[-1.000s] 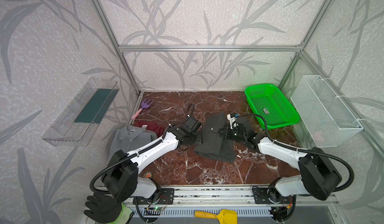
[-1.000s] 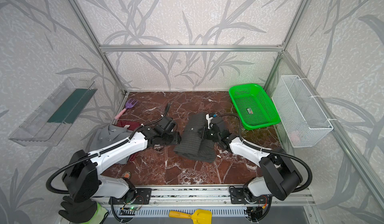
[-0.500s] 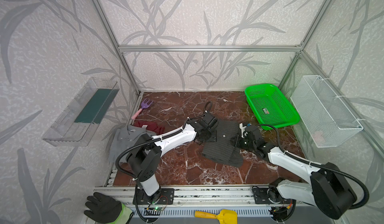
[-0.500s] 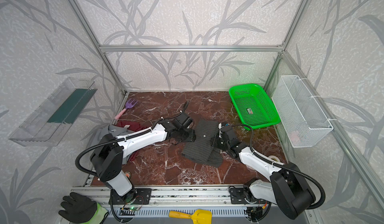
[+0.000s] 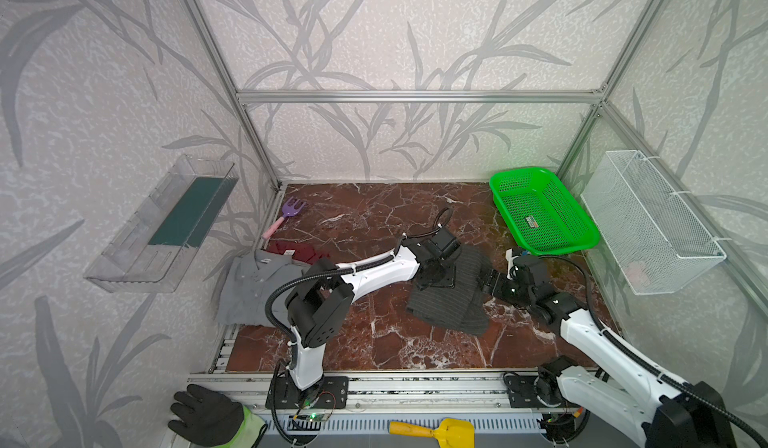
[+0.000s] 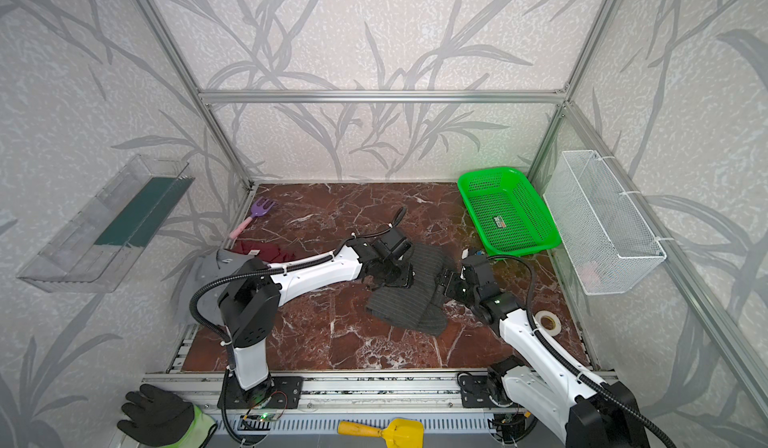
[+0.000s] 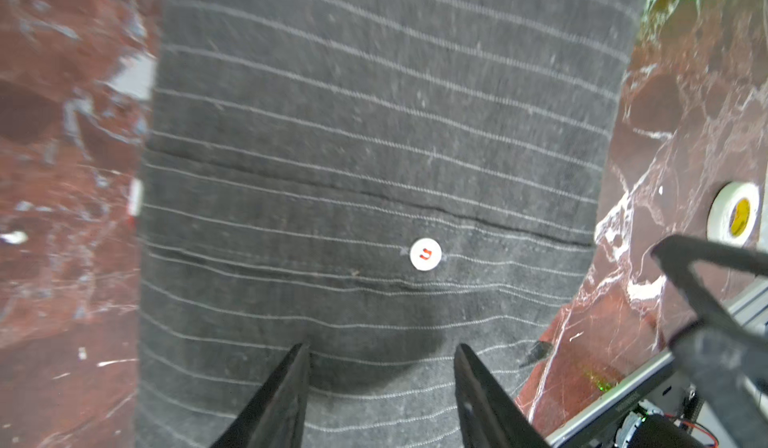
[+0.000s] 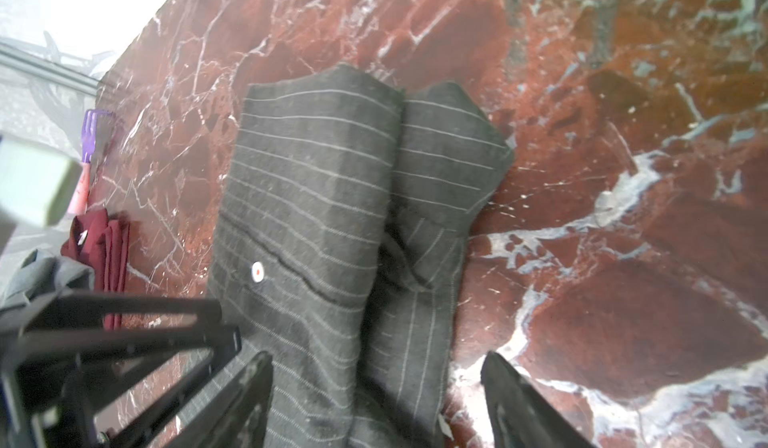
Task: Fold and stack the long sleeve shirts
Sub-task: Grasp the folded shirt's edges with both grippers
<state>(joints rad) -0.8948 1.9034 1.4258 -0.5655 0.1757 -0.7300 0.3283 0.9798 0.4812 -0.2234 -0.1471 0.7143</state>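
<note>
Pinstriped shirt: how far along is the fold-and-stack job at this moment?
Done: the pinstriped shirt lies folded into a narrow bundle. In hand: nothing; the left gripper and right gripper hover open over it. Left: it lies apart from the grey shirt and dark red shirt at the left edge of the table, so stacking is not yet done.

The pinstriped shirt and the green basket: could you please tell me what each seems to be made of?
Pinstriped shirt: soft matte woven cloth, perhaps flannel; fuzzy nap, limp folds.
Green basket: likely moulded plastic; uniform bright colour, rigid perforated walls.
</note>
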